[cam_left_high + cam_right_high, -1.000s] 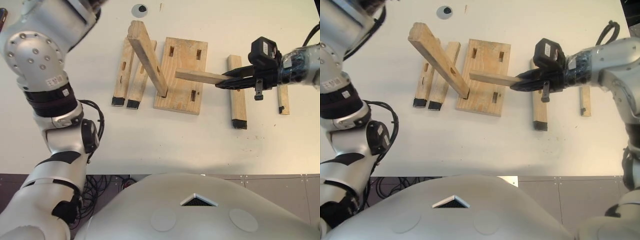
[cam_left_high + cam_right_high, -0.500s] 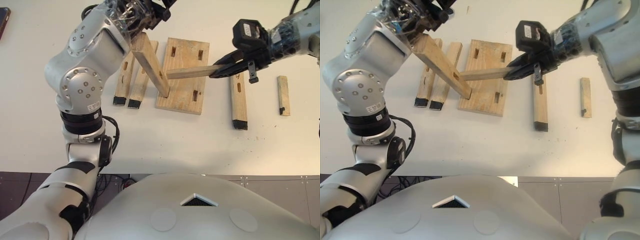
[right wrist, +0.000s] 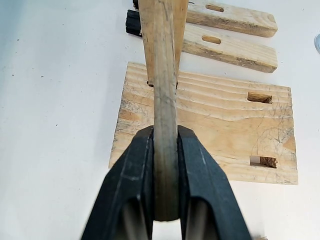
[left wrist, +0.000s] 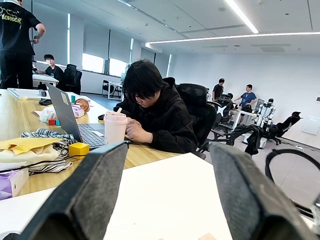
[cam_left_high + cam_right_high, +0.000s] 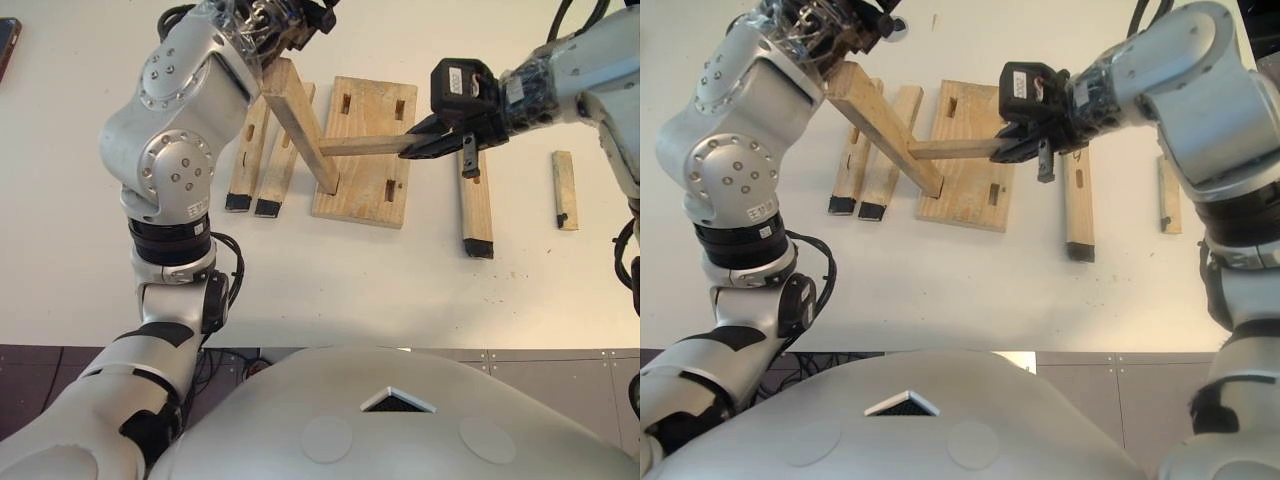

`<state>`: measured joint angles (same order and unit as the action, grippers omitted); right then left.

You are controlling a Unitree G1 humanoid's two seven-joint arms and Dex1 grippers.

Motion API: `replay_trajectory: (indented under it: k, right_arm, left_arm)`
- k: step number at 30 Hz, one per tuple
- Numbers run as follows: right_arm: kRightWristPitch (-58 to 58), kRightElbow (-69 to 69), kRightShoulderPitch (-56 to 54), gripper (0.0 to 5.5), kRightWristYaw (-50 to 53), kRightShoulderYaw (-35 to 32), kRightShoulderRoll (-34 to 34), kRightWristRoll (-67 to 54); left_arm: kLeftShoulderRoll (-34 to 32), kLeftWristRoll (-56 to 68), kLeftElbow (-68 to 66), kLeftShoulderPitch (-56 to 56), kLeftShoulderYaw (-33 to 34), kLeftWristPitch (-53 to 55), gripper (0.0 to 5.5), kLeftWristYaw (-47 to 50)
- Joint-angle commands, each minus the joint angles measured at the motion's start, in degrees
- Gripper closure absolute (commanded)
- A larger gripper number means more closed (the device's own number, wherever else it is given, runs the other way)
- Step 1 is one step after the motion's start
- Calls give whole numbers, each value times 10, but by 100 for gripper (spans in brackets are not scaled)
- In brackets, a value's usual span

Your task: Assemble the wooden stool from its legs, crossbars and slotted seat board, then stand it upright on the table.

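The slotted seat board (image 5: 372, 128) lies flat on the white table. One leg (image 5: 300, 125) stands tilted in its near-left slot. My left gripper (image 5: 295, 18) is at that leg's top end, and its fingers (image 4: 80, 200) stand wide open with nothing between them. My right gripper (image 5: 415, 148) is shut on a thin crossbar (image 5: 355, 146), held level over the board. The crossbar's (image 3: 164, 75) far tip meets the side of the standing leg; whether it sits in a mortise is hidden. Two legs (image 5: 262, 160) lie left of the board.
A third loose leg (image 5: 476, 205) lies right of the board, and a short crossbar (image 5: 566, 190) lies farther right. A small round disc (image 5: 892, 28) sits at the table's far side. The table's near edge (image 5: 400, 345) runs across the front.
My left arm has swung in from the left to the top of the standing leg. My right gripper has carried the crossbar leftward until its tip reached the leg.
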<state>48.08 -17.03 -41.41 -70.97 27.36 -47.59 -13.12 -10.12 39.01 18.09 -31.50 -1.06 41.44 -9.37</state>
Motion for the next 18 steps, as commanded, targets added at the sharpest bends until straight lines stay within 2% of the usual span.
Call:
replay_trajectory:
  k: [1, 6, 13, 18]
  right_arm:
    - [13, -48, 4, 511, 39, 30, 55, 5]
    - [23, -48, -35, 511, 36, 47, 90, 7]
    - [12, -23, -59, 511, 40, 59, 137, 10]
    - [-11, -10, -60, 511, 34, 62, 137, 26]
  left_arm:
    - [33, -12, -40, 35, -25, 32, 253, 16]
    - [60, -19, -33, 43, -31, 36, 253, 35]
    - [66, -33, -35, 51, -36, 32, 253, 34]
    - [62, -43, -37, 53, -33, 27, 253, 31]
